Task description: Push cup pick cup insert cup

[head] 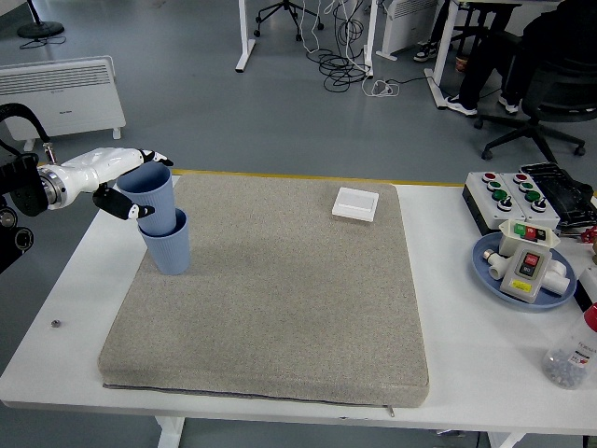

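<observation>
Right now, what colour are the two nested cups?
Both cups are muted blue with ribbed sides, best seen in the head view.

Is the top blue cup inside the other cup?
Yes, partly in: the top cup sits tilted inside the bottom cup, left hand holding it.

I can't see my left arm [19, 187] past the picture's left edge; the upper cup [149, 194] hides its own base inside the lower cup [169, 247], and the bottle [576, 350] is cropped at right.
</observation>
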Tool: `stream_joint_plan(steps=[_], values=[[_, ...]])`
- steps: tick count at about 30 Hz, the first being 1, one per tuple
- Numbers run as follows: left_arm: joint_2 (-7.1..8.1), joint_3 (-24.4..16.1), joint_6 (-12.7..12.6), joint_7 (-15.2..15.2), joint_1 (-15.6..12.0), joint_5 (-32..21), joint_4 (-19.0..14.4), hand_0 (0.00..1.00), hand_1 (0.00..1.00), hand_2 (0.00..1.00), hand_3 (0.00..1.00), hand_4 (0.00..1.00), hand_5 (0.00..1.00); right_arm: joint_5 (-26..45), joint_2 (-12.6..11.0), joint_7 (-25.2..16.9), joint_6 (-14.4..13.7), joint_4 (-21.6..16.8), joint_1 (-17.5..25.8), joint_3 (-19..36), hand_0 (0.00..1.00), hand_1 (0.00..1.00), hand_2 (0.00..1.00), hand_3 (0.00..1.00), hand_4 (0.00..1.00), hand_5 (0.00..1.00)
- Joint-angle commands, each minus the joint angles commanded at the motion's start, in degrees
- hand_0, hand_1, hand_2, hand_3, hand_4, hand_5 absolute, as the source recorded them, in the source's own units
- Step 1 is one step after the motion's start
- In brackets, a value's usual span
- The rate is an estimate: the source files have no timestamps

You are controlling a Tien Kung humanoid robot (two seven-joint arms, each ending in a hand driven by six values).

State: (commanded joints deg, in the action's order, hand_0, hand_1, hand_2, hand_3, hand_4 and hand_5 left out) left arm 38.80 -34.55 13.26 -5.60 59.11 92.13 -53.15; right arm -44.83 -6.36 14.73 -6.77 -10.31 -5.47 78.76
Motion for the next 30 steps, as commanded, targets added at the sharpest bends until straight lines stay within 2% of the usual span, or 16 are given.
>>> stream_joint_plan(steps=[2,3,8,9,23,25,26,27,30], values=[[-0.3,0.0,-0.1,0.1,-0.1,-0.3,0.1,0.634,0.765,0.963,0.818,0.845,0.206,0.0,0.0,0.0,0.0,0.0,0.1,0.0,0.75,0.61,0.587,0.584,0.108,0.572],[-0.35,0.0,-0.1,0.1,-0.1,-0.4,0.1,0.735,0.825,0.998,0.905,0.927,0.331,-0.1,0.0,0.0,0.0,0.0,0.1,0.0,0.75,0.61,0.587,0.584,0.108,0.572],[-0.47,-0.1,-0.4,-0.3,-0.2,-1.2,0.2,0.735,0.825,0.998,0.905,0.927,0.331,-0.1,0.0,0.0,0.0,0.0,0.2,0.0,0.75,0.61,0.587,0.584,0.108,0.572],[-0.5,-0.1,-0.5,-0.5,-0.2,-1.3,0.3,0.777,0.855,0.998,0.988,0.975,0.419,-0.1,0.0,0.0,0.0,0.0,0.2,0.0,0.75,0.61,0.587,0.584,0.108,0.572],[-0.46,-1.9,-2.0,-1.8,-0.7,-1.5,-0.4,0.804,0.877,0.998,0.998,0.969,0.42,0.1,0.0,-0.1,0.1,0.0,0.1,-0.1,0.75,0.611,0.589,0.584,0.108,0.571],[-0.39,-2.8,-3.6,-3.7,-1.2,-1.2,-1.2,0.804,0.877,0.998,0.998,0.969,0.42,0.3,0.0,-0.2,0.1,0.0,0.0,-0.1,0.75,0.611,0.589,0.584,0.108,0.571],[-0.43,-4.3,-5.3,-5.5,-1.8,-2.1,-2.1,0.804,0.877,0.998,0.998,0.969,0.42,0.3,-0.1,-0.2,0.1,0.0,0.0,-0.1,0.75,0.611,0.589,0.584,0.108,0.571],[-0.5,-5.5,-6.7,-6.9,-2.3,-3.0,-2.8,0.667,0.712,0.757,0.66,0.721,0.363,0.3,-0.1,-0.2,0.1,0.0,0.0,-0.1,0.75,0.61,0.587,0.584,0.108,0.571],[-0.98,-11.0,-10.7,-10.9,-4.6,-8.4,-5.5,0.667,0.712,0.757,0.66,0.721,0.363,0.1,-0.1,-0.2,0.1,0.0,-0.1,0.0,0.75,0.61,0.587,0.584,0.108,0.571]])
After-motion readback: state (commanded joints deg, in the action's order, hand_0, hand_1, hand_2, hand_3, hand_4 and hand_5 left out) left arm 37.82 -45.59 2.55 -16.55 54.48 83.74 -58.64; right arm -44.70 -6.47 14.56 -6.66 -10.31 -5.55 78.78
